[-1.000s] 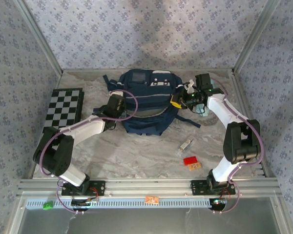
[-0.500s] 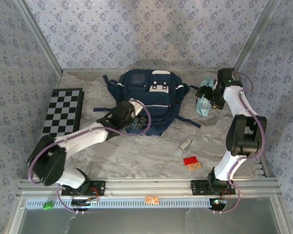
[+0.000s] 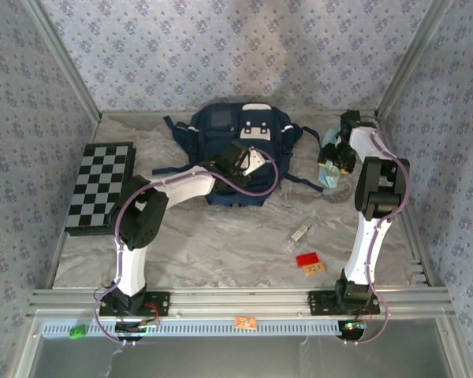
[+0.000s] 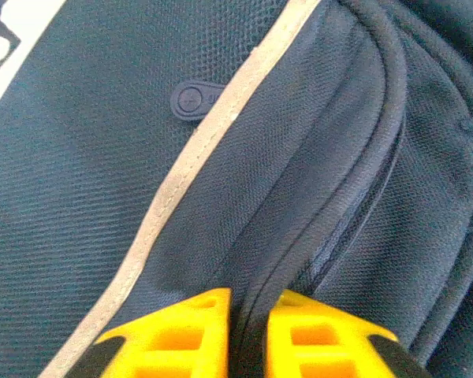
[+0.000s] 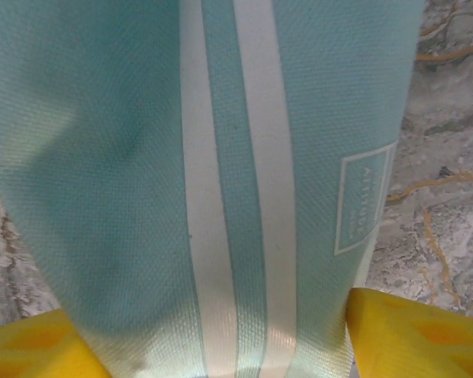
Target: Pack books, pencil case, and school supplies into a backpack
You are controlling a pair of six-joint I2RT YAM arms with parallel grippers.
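The navy backpack (image 3: 235, 140) lies at the back middle of the table. My left gripper (image 3: 247, 157) rests on its front, shut on a raised fold of the backpack's fabric (image 4: 299, 197) beside a zipper seam; the yellow fingers (image 4: 181, 331) nearly touch. At the right back lies the pale teal pencil case (image 3: 329, 176). My right gripper (image 3: 332, 154) is over it. The pencil case (image 5: 126, 157) fills the gap between its yellow fingers (image 5: 414, 335), which press on both long edges. The small clear school supplies item (image 3: 299, 235) lies on the table in front. The books are out of view.
A black-and-white checkered board (image 3: 102, 185) lies at the left. A red tag (image 3: 307, 259) and a small orange piece (image 3: 316, 268) sit near the right front. Backpack straps (image 3: 303, 183) trail across the marble toward the right.
My left gripper moved from the backpack's front edge up onto its middle, opened, then shut on the fabric. My right gripper swung from the backpack to the pencil case and narrowed around it.
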